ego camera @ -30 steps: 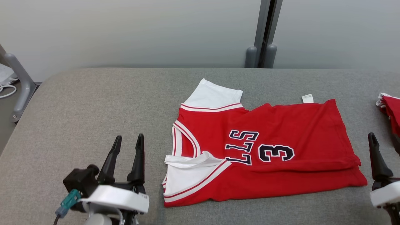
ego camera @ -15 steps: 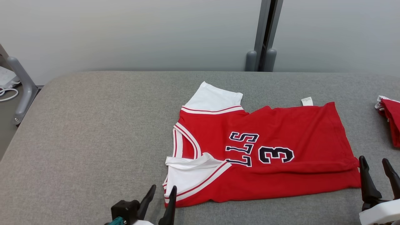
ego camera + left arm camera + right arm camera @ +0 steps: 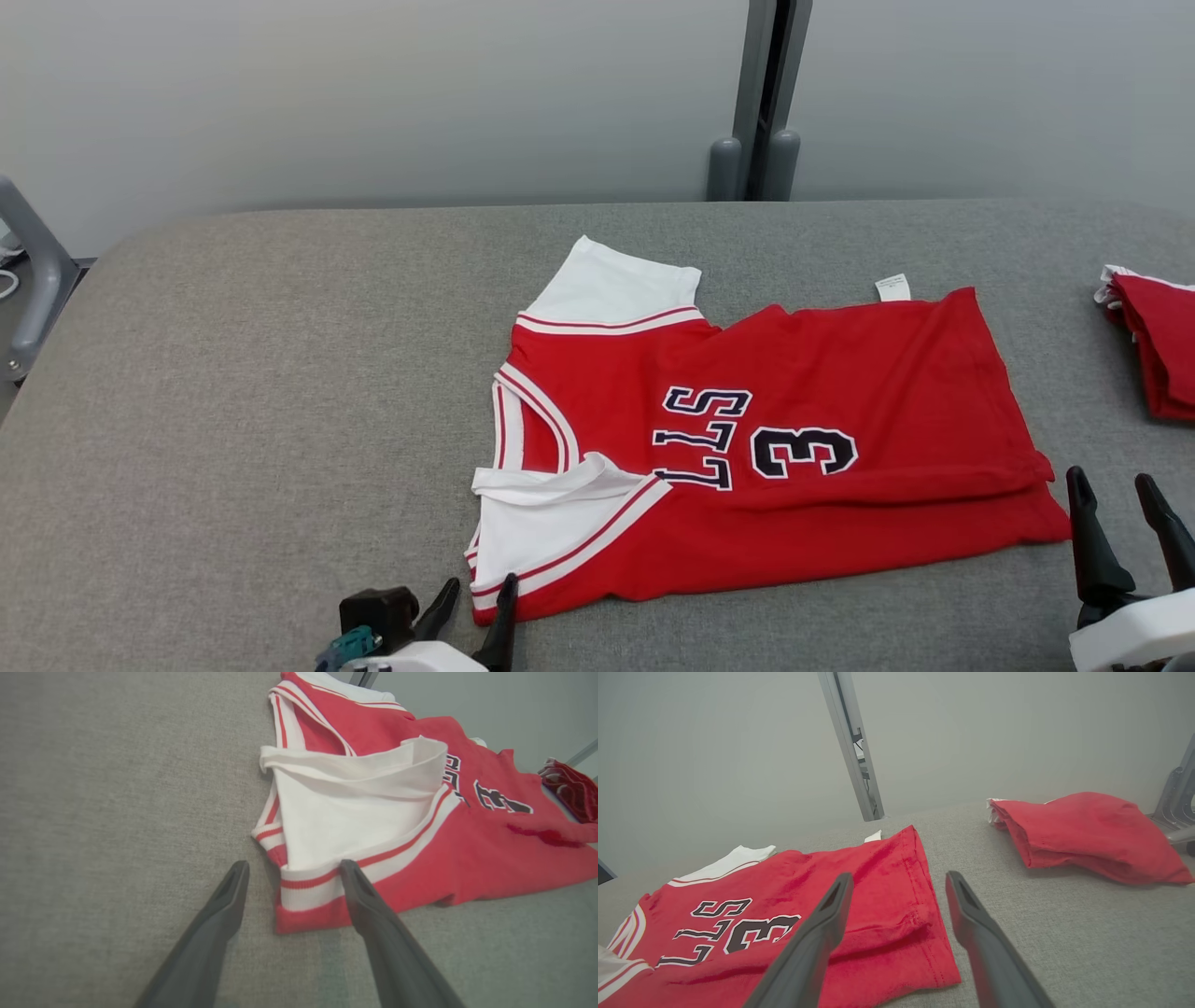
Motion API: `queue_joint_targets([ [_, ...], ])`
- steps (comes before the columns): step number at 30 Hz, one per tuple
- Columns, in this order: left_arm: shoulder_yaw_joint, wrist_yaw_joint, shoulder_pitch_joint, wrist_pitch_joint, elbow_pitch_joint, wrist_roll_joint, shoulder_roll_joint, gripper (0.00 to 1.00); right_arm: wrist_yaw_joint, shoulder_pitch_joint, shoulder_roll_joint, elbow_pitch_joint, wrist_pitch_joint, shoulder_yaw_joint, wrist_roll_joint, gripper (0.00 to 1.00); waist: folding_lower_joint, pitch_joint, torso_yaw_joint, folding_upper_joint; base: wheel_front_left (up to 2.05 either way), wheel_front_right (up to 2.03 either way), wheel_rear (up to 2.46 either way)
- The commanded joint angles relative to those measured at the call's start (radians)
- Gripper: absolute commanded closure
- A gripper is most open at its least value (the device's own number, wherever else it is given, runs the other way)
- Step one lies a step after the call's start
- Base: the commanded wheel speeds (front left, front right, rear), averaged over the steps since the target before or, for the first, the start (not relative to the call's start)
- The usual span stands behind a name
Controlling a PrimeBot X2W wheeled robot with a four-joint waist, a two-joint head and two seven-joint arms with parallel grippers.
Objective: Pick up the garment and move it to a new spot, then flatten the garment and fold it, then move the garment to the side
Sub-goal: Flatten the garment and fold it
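The garment [image 3: 822, 392] is a red jersey with white sleeves and dark lettering, lying partly folded on the grey table [image 3: 233, 373]. Its near long edge is folded over the body. My left gripper [image 3: 476, 602] is open at the jersey's near left corner; in the left wrist view the gripper [image 3: 292, 870] straddles the white-striped sleeve hem of the jersey [image 3: 420, 849]. My right gripper [image 3: 1116, 490] is open just right of the jersey's near right corner. In the right wrist view that gripper [image 3: 899, 882] hovers over the hem of the jersey [image 3: 878, 882].
A second red garment [image 3: 1158, 345] lies folded at the table's right edge, also seen as a bundle [image 3: 1087, 830] in the right wrist view. A grey post [image 3: 761, 103] stands behind the table. A grey rail [image 3: 33, 271] is at the far left.
My left gripper has come right and nearer, from open table to the jersey's near left corner. My right gripper has come in to the near right corner. The camera shifted slightly.
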Motion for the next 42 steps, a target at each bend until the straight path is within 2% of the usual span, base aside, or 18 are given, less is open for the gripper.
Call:
queue_joint_targets([
  [1, -0.006, 0.008, -0.025, -0.003, 0.015, -0.017, 0.005, 0.0, 0.0, -0.012, -0.01, 0.004, -0.002, 0.002, 0.007, 0.0, 0.0, 0.004, -0.008, 0.0, 0.0, 0.0, 0.0],
  [9, -0.083, 0.013, -0.072, 0.001, 0.133, -0.127, 0.005, 0.0, 0.0, -0.023, -0.015, 0.004, -0.002, 0.011, 0.016, 0.0, 0.0, 0.016, -0.029, 0.0, 0.0, 0.0, 0.0],
  [13, -0.126, 0.0, -0.09, 0.004, 0.166, -0.175, 0.004, 0.0, 0.0, -0.029, -0.016, 0.002, -0.002, 0.007, 0.017, 0.0, 0.0, 0.023, -0.031, 0.0, 0.0, 0.0, 0.0],
  [14, -0.142, -0.006, -0.094, 0.005, 0.173, -0.183, 0.003, 0.53, 0.0, -0.029, -0.016, 0.001, -0.002, 0.006, 0.018, 0.0, 0.0, 0.026, -0.031, 0.0, 0.0, 0.0, 0.0],
  [15, -0.155, -0.012, -0.1, 0.006, 0.179, -0.192, 0.001, 0.88, 0.0, -0.03, -0.017, 0.002, -0.002, 0.005, 0.019, 0.0, 0.0, 0.028, -0.03, 0.0, 0.0, 0.0, 0.0],
  [16, -0.165, -0.015, -0.108, 0.007, 0.183, -0.199, 0.001, 1.0, 0.0, -0.03, -0.017, 0.003, -0.002, 0.004, 0.018, 0.0, 0.0, 0.029, -0.029, 0.0, 0.0, 0.0, 0.0],
  [20, -0.157, 0.001, -0.145, 0.002, 0.171, -0.182, 0.006, 1.0, 0.0, -0.035, -0.016, 0.033, -0.002, -0.001, 0.024, 0.0, 0.0, 0.034, -0.022, 0.0, 0.0, 0.0, 0.0],
  [26, -0.093, 0.015, -0.154, -0.001, 0.118, -0.088, 0.008, 1.0, 0.0, -0.063, -0.014, 0.176, -0.002, 0.012, 0.068, 0.0, 0.0, 0.03, 0.0, 0.0, 0.0, 0.0, 0.0],
  [35, -0.027, -0.011, -0.116, -0.002, 0.064, 0.027, 0.011, 1.0, 0.0, -0.15, -0.012, 0.397, 0.017, 0.121, 0.271, 0.0, 0.0, 0.029, 0.039, 0.0, 0.0, 0.0, 0.0],
  [42, -0.017, -0.024, -0.11, -0.002, 0.06, 0.06, 0.008, 1.0, 0.0, -0.191, -0.02, 0.441, 0.049, 0.186, 0.422, 0.0, 0.0, 0.036, 0.052, 0.0, 0.0, 0.0, 0.0],
])
